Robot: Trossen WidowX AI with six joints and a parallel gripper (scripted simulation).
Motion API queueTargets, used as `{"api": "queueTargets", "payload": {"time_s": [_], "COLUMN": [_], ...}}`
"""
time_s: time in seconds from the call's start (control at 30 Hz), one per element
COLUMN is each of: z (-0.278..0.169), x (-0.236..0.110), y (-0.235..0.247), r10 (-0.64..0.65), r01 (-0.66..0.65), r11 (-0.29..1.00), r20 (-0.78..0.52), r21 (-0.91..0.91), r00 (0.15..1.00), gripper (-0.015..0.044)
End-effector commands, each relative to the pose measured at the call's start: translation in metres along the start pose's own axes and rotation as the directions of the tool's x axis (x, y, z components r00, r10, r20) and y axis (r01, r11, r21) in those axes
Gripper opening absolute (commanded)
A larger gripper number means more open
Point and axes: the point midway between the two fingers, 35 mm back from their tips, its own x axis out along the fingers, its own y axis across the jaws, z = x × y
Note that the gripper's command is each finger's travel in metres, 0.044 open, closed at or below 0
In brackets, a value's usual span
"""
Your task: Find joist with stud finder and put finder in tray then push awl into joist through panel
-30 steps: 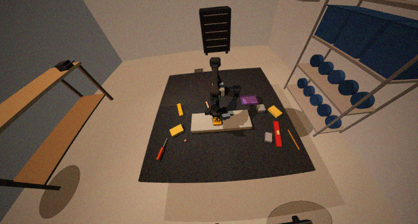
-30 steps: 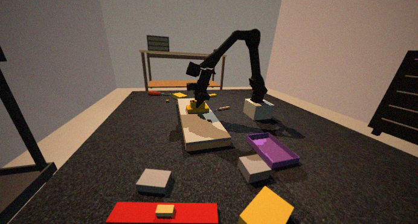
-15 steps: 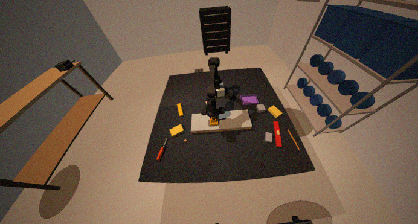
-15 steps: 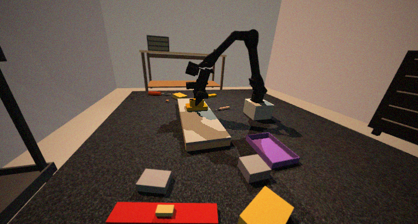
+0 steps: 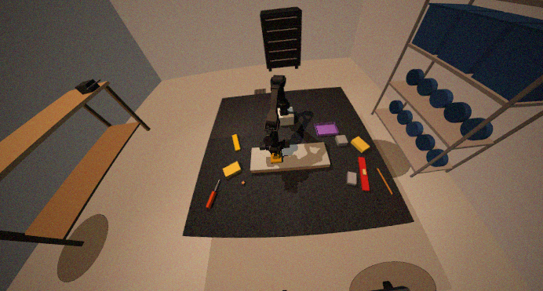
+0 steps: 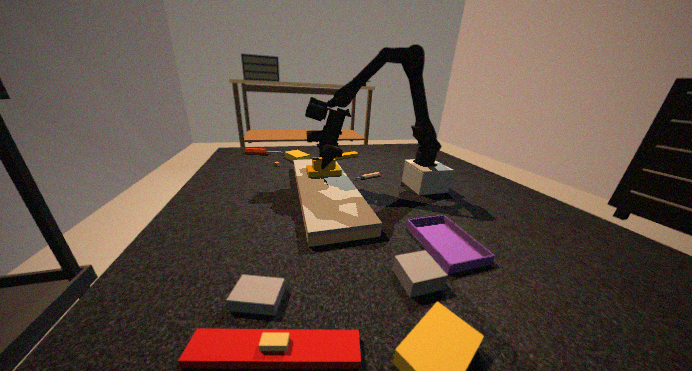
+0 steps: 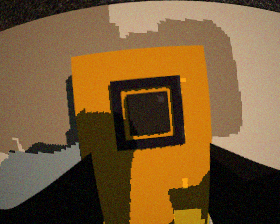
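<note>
The big dark mat [image 5: 243, 216] has the floor panel [image 6: 345, 221] lying in the middle of it. The panel is a long board. In the exterior view its long side runs from near us away toward the back wall.

The black arm [image 6: 417, 101] reaches over the far end of the panel. Its gripper [image 6: 327, 157] is squeezed partway shut on the orange stud finder [image 6: 324, 169], which sits flat on the panel's far end.

The stud finder is a bit longer than it is wide. In the wrist view its long side points away from the gripper, toward the edge of the panel, and its dark square window [image 7: 147, 112] faces up.

To do this step well, I think the arm should keep the stud finder flat on the panel and slide it slowly along the panel's long side.

The purple tray [image 6: 450, 243] waits beside the panel's near end. The awl [image 6: 371, 175] lies on the mat next to the panel's far end.
</note>
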Motion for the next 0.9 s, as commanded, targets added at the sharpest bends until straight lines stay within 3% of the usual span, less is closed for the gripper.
{"api": "queueTargets", "payload": {"time_s": [0.0, 0.87], "z": [0.000, 0.000], "x": [0.000, -0.001], "y": [-0.011, -0.059], "r10": [-0.010, -0.015], "r01": [0.010, 0.015], "r11": [1.000, 1.000], "r20": [-0.002, -0.002], "r21": [0.001, -0.001], "r00": [1.000, 1.000], "gripper": [0.0000, 0.0000]}}
